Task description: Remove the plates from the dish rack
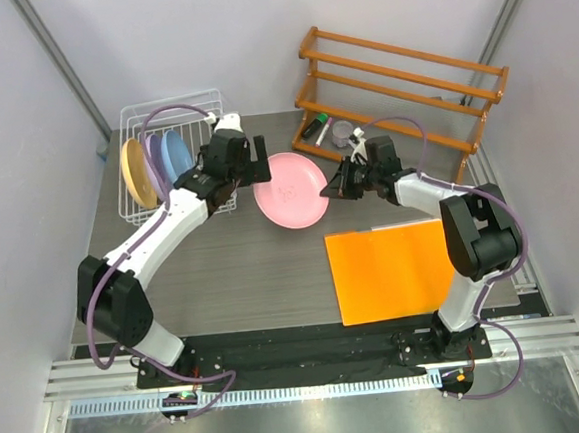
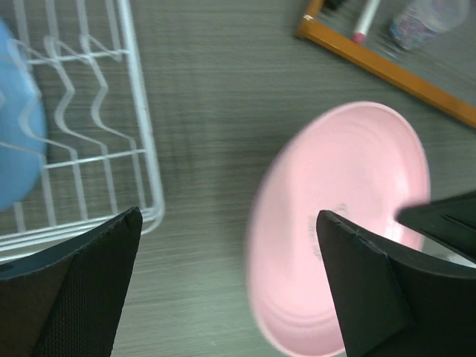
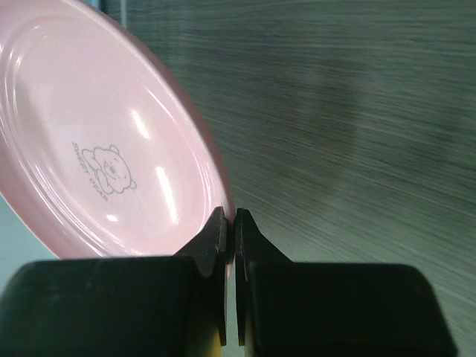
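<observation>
Plate status: pink plate [image 1: 289, 189] tilted over mid-surface, right of dish rack [image 1: 171, 110]. Right jaws pinched shut on its right rim; left jaws wide open beside it. Judged light, stiff, glossy plastic, likely slippery; thin rim is the hold. Other plates [image 1: 176, 153] racked, far left.

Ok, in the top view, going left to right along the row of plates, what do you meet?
Yellow-orange plate, lavender plate, light blue plate, all three in the dish rack, then left gripper, pink plate, right gripper pinching its rim.
</observation>
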You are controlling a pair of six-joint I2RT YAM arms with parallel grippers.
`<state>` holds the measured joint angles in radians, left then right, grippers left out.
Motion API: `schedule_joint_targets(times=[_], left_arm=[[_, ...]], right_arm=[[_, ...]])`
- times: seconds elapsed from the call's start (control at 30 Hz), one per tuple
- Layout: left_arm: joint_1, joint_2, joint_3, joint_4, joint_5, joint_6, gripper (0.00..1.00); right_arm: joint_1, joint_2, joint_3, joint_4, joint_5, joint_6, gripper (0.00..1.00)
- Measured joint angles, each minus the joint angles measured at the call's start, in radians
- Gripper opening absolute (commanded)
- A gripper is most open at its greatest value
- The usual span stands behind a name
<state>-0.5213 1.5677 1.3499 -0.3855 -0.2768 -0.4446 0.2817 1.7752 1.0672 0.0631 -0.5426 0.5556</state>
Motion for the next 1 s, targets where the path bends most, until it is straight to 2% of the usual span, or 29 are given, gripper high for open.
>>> schedule_joint_targets(times=[0.3, 0.57, 0.6, 0.63, 0.83, 1.0], left_arm=[[0.006, -0.058, -0.046, 0.001, -0.319, 0.1, 0.99], [0.108, -0.047, -0.044, 0.001, -0.432, 0.142, 0.99], [0.121, -0.042, -0.043, 0.0, -0.438, 0.142, 0.99], [0.14, -0.034, -0.043, 0.0, -0.442, 0.142, 0.99], [0.186, 0.002, -0.043, -0.001, -0.445, 0.141, 0.99], [0.195, 0.036, -0.043, -0.001, -0.45, 0.141, 0.99]], right_arm=[[-0.048, -0.003, 0.02, -0.191, 0.112, -0.083, 0.01], [-0.044, 0.083, 0.076, -0.202, 0.115, -0.103, 0.02], [-0.043, 0.099, 0.082, -0.202, 0.117, -0.103, 0.05], [-0.042, 0.112, 0.085, -0.204, 0.12, -0.105, 0.12], [-0.034, 0.151, 0.108, -0.224, 0.14, -0.113, 0.41], [-0.022, 0.15, 0.117, -0.225, 0.142, -0.132, 0.49]])
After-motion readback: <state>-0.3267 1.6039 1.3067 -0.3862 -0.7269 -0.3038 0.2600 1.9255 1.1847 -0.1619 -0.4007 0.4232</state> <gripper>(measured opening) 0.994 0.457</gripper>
